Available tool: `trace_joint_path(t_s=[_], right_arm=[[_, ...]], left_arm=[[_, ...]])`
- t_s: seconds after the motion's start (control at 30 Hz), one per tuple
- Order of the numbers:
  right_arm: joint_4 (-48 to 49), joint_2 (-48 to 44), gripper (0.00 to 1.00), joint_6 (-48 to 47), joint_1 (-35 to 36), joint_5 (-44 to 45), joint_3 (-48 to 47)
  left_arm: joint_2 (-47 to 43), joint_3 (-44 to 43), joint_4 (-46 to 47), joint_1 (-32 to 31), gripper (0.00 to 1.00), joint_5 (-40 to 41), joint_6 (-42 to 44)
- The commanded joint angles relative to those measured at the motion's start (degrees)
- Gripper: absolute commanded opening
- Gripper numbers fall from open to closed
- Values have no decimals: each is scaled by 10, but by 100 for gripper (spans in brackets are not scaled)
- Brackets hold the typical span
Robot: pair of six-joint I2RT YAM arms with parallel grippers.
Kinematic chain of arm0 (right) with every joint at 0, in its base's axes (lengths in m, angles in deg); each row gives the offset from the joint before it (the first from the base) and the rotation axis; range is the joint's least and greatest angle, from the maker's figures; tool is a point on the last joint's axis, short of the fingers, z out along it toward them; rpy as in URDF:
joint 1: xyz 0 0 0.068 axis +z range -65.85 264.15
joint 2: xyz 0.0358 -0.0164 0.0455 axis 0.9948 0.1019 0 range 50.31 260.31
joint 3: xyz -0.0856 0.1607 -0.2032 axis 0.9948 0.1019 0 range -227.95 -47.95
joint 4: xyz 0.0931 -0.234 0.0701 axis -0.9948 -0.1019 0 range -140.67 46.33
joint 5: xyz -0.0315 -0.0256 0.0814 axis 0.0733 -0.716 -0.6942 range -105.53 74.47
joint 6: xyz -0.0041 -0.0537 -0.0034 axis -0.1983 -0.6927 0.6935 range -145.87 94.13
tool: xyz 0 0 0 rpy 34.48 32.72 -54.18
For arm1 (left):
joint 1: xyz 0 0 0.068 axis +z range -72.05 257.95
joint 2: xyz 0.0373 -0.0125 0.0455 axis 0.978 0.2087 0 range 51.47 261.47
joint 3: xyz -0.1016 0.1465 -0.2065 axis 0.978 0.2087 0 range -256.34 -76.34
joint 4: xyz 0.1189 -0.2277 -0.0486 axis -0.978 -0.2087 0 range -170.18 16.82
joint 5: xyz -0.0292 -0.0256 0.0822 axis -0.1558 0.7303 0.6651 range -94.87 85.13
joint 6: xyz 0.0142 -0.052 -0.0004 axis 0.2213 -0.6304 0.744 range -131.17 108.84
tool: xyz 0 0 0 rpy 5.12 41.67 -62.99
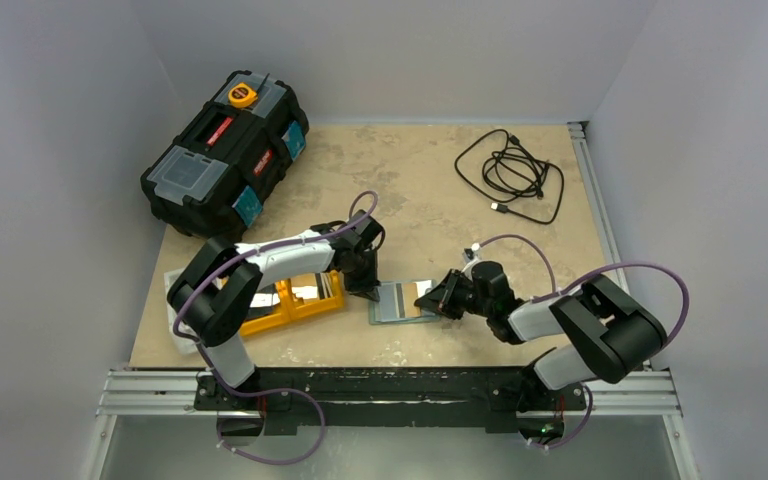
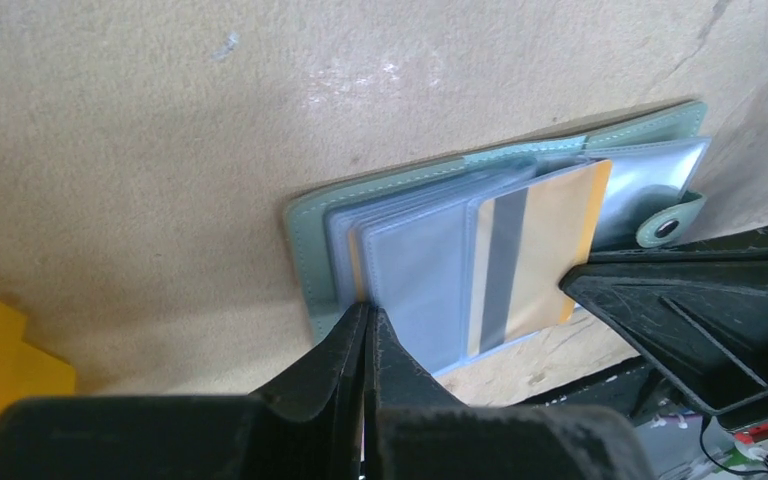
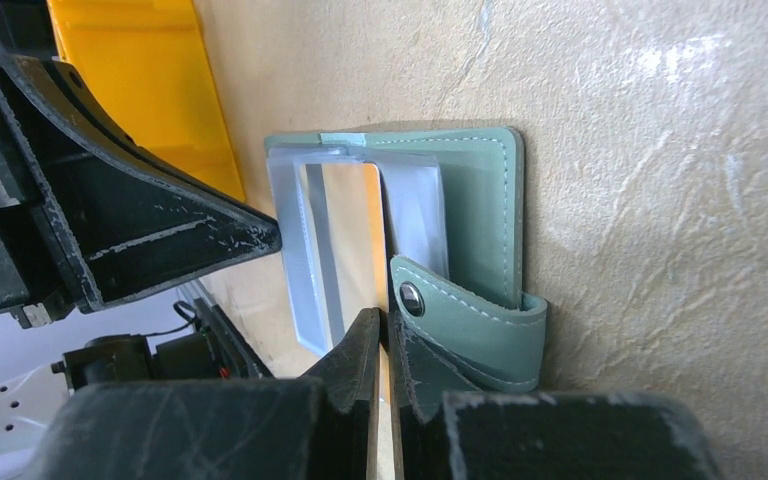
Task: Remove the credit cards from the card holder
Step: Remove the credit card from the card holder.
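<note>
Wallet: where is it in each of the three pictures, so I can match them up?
Top view: wallet just below centre.
Left wrist: wallet centre-right, lying open.
Right wrist: wallet centre.
Landmark: orange tray, left of it in all three.

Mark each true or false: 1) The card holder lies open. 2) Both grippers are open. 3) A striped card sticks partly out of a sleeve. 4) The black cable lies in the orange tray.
1) True: the card holder lies open on the table.
2) False: the left gripper is shut, its tip at the holder's near edge, and the right gripper is shut on the credit card's edge.
3) True: the credit card with a dark stripe sticks partly out of its clear sleeve.
4) False: the cable lies on the table at the far right, well apart from the orange tray.
</note>
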Motion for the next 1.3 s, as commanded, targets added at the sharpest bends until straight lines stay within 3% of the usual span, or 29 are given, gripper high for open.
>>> trace_joint_path(t_s=[0.0,0.23,0.37,0.53,0.67,0.9,1.1,1.27], right_arm=[[-52,-3,0,-33,-8,37,-2],[-13,16,0,-31,-7,16,-7],[-13,14,0,-33,-7,11,-10],[-13,17,0,-32,-5,10,-14],[-10,21,0,-31,-6,8,-15],[-21,17,0,-38,-6,10,-18],[2,21,19,-33,-5,0,-11],[38,39,20,-17,-6,-20,-8]], left_arm=[[15,1,-36,4,0,41,29],[-34,-33,-47,-13,0,37,57],[-44,-75,-60,-29,6,30,68],[-9,-113,-46,-48,7,7,68],[27,-117,-19,-49,2,-8,57],[67,-105,-15,-48,0,21,47],[73,-93,-51,-48,0,68,38],[80,-91,-59,-48,0,73,37]])
